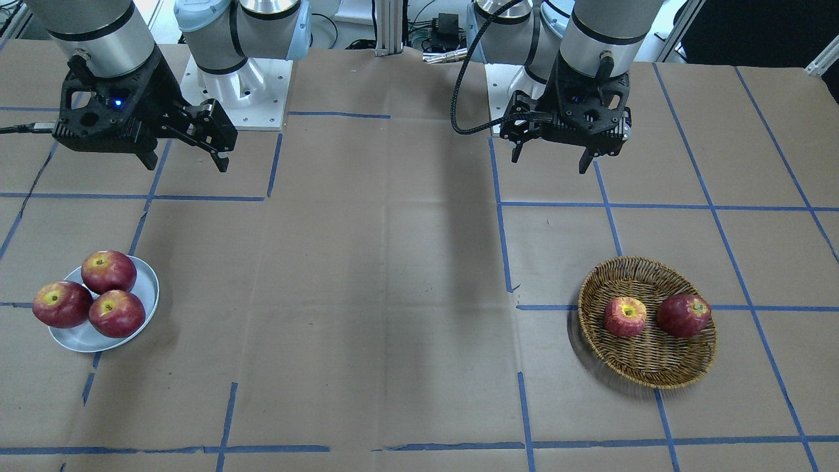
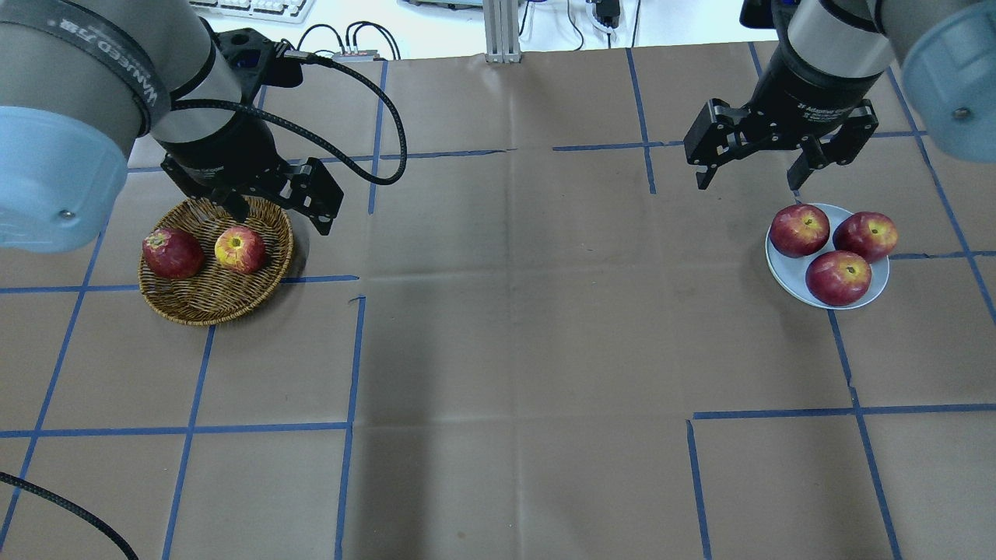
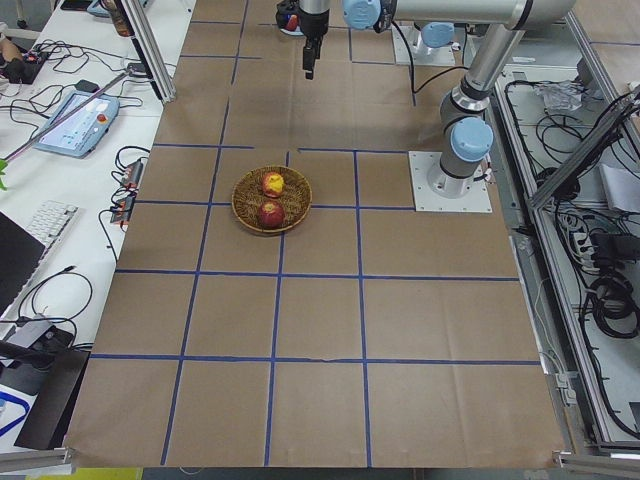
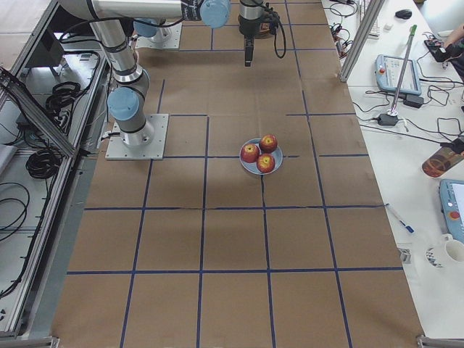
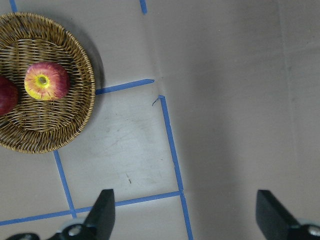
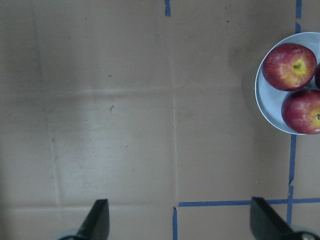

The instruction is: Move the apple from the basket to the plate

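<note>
The apple (image 1: 624,316), pinkish-red with a wide yellow patch around its stem, lies in the brown wicker basket (image 1: 649,367) beside a darker red apple (image 1: 683,315). It also shows in the overhead view (image 2: 240,250) and the left wrist view (image 5: 46,81). The pale plate (image 1: 78,337) holds three dark-red apples (image 2: 837,277). My left gripper (image 2: 280,222) is open and empty, raised over the bare table on the robot's side of the basket. My right gripper (image 2: 748,185) is open and empty, raised above the table beside the plate (image 2: 786,272).
Brown paper with blue tape lines (image 2: 354,365) covers the table. The basket (image 2: 210,299) and plate stand at opposite ends, with bare paper between them. A black cable (image 2: 373,171) loops from the left wrist. The arm bases (image 1: 236,92) are at the robot's edge.
</note>
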